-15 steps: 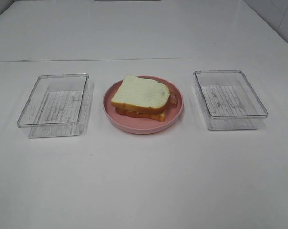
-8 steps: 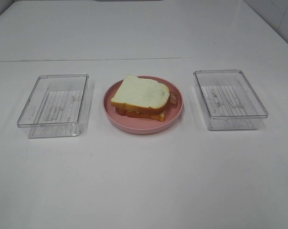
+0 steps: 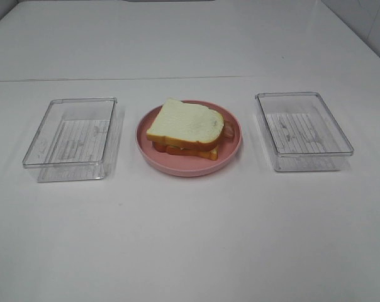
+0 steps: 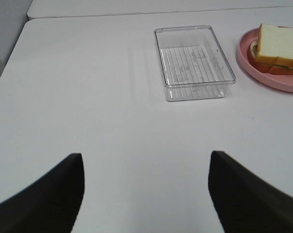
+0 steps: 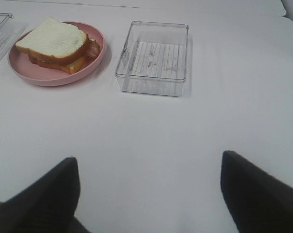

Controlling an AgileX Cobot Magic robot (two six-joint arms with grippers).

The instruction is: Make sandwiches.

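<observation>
**One sandwich sitting on one plate, two bins flanking it**

One sandwich (image 3: 187,129) is resting on the single pink plate (image 3: 149,148) in the middle of the white table (image 3: 190,239). A white bread slice is lying on top, a second slice is showing at the bottom, and a brownish strip is peeking out at the side facing the right bin. The stack is lying a little toward the plate's left half in the high view, well inside the rim.

Two clear bins are standing beside the plate, one on each side and apart from it: the left bin (image 3: 70,135) and the right bin (image 3: 303,129). Both are sitting upright with ribbed floors showing through.

Two grippers are hanging over bare table, near the robot's edge and well apart from everything. The left gripper (image 4: 145,194) is holding its two dark fingers spread wide, gripping nothing. The right gripper (image 5: 150,196) is likewise standing wide apart, with nothing between its fingers.
</observation>
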